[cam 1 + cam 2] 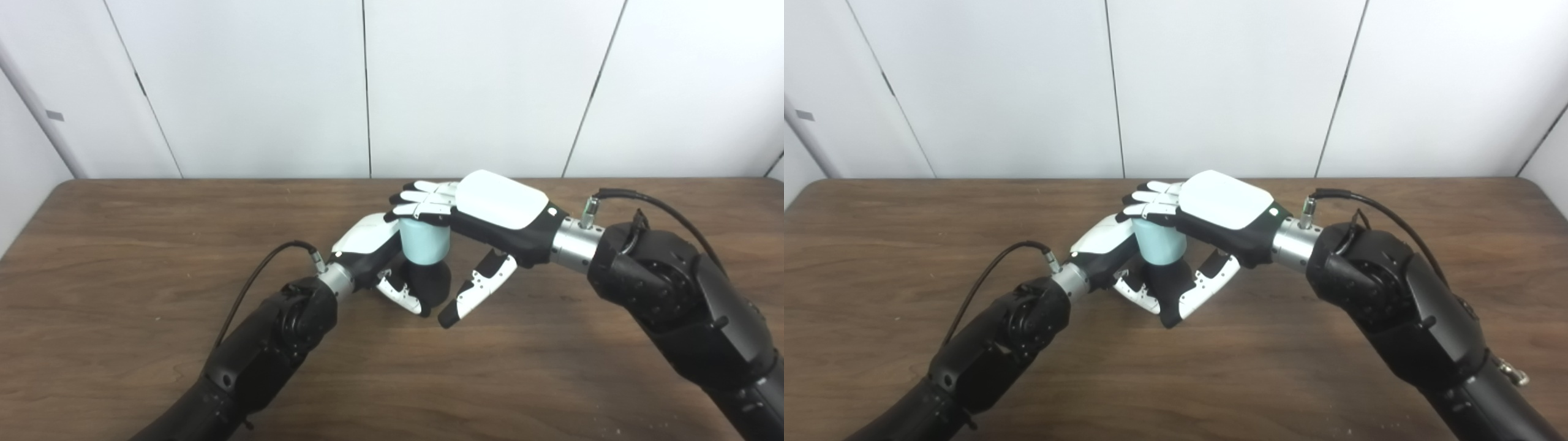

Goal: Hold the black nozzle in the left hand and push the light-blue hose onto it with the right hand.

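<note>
Two arms entering from the near edge, meeting at the middle of the brown table (122, 245). Nearest, only dark forearms and wrist cables. Further in, the left hand (373, 257) curled around the black nozzle (429, 283), fingers closed on its lower dark body, thumb lying against the front. Directly above, sitting on top of the nozzle, the light-blue hose (424, 241), a short pale cylinder with long axis close to upright, perhaps leaning slightly. Over the hose top, the right hand (484, 214), palm facing down, fingers (419, 202) bent over the upper rim and touching it, thumb (471, 294) hanging free and pointing down beside the nozzle, not pressing anything. So: a cover from above more than a full wrap; hard to tell how firm. Hose below the right fingers, nozzle below the hose, all on one vertical line. Probably needed next: a straight push downwards along this axis, with the left hand steady. How deep already seated, not visible. Beyond, only white wall panels (478, 79).
</note>
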